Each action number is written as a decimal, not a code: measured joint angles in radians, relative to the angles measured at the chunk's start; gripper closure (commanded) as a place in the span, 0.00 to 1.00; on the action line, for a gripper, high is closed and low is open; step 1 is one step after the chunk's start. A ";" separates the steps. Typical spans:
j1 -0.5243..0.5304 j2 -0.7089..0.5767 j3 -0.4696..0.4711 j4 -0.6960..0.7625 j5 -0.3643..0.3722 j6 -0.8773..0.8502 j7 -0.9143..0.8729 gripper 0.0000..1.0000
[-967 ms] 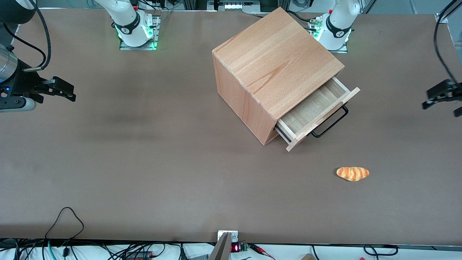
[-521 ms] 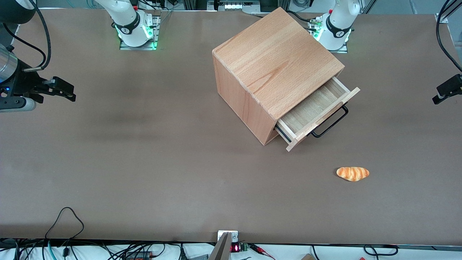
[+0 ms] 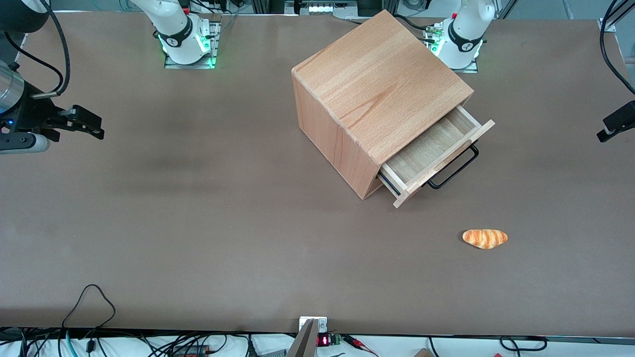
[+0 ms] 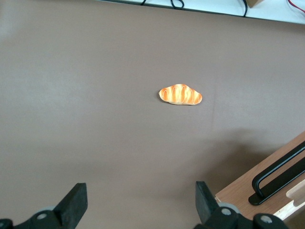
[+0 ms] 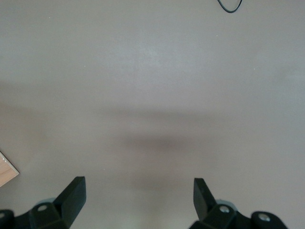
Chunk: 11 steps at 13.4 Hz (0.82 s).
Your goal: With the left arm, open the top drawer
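The wooden cube cabinet [image 3: 377, 94] stands on the brown table. Its top drawer [image 3: 431, 148] is pulled partway out and shows an empty pale wood inside. The black bar handle [image 3: 454, 168] sits on the drawer's thin front panel. The left arm's gripper [image 3: 612, 130] hangs above the table at the working arm's end, well apart from the handle. In the left wrist view the gripper [image 4: 140, 205] is open and empty, with bare table between its fingers [image 4: 76, 202]. The drawer front [image 4: 238, 198] and handle [image 4: 281, 179] show beside it.
A small orange bread roll [image 3: 484, 238] lies on the table nearer the front camera than the drawer; it also shows in the left wrist view [image 4: 180, 95]. Cables run along the table's front edge [image 3: 89, 297].
The left arm's gripper has drawn away from the drawer toward the working arm's end of the table, then nearly stopped. The drawer and the roll have not moved.
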 measured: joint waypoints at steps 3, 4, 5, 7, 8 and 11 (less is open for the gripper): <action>0.000 0.000 -0.003 0.000 0.002 -0.008 -0.044 0.00; -0.001 0.000 -0.008 0.000 0.002 -0.014 -0.056 0.00; -0.001 0.000 -0.018 0.001 0.002 -0.019 -0.069 0.00; -0.003 0.000 -0.035 0.001 0.002 -0.025 -0.086 0.00; -0.004 0.000 -0.038 0.001 0.002 -0.028 -0.094 0.00; -0.003 0.000 -0.039 0.001 0.002 -0.033 -0.103 0.00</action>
